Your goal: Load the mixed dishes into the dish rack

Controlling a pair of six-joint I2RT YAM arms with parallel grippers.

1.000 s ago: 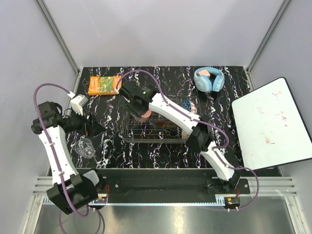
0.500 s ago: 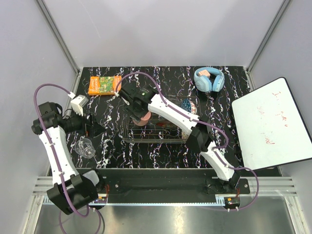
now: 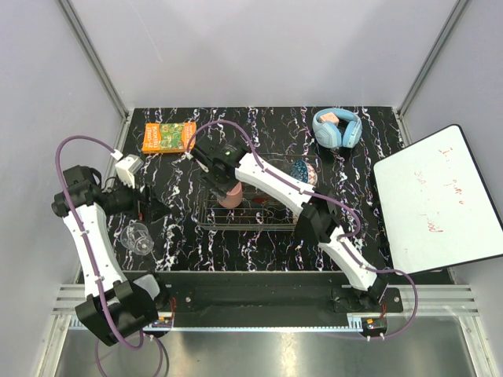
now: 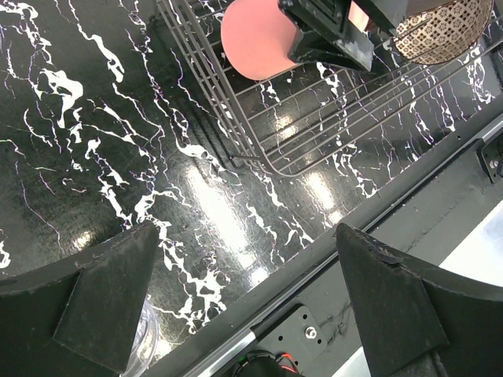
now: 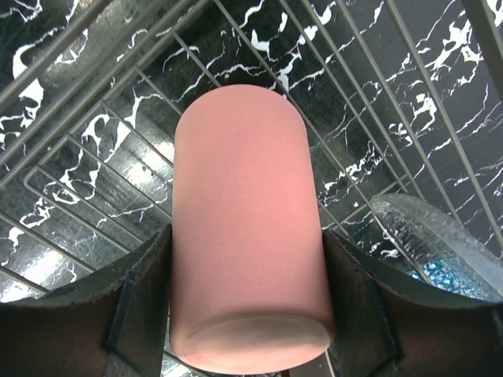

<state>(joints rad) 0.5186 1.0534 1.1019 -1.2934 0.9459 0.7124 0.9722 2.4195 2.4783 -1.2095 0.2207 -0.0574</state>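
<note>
The dish rack (image 3: pixel 247 214) is a dark wire grid in the middle of the table. My right gripper (image 3: pixel 222 182) is shut on the salmon-pink cup (image 3: pixel 231 195) and holds it over the rack's left end. In the right wrist view the cup (image 5: pixel 244 236) sits between both fingers above the rack wires (image 5: pixel 94 181), with the clear glass bowl (image 5: pixel 428 236) at the right. The left wrist view shows the cup (image 4: pixel 255 39), the rack (image 4: pixel 314 118) and the beige patterned bowl (image 4: pixel 440 27). My left gripper (image 3: pixel 149 206) is open and empty, left of the rack. The clear stemmed glass (image 3: pixel 138 236) lies near it. The blue patterned bowl (image 3: pixel 302 170) sits by the rack's far right.
An orange-green book (image 3: pixel 167 136) lies at the back left. Light blue headphones (image 3: pixel 338 127) lie at the back right. A whiteboard (image 3: pixel 436 200) lies to the right of the table. The table's front rail (image 4: pixel 377 212) runs below my left gripper.
My right gripper has moved down with the cup, closer to the rack. The left arm has not moved.
</note>
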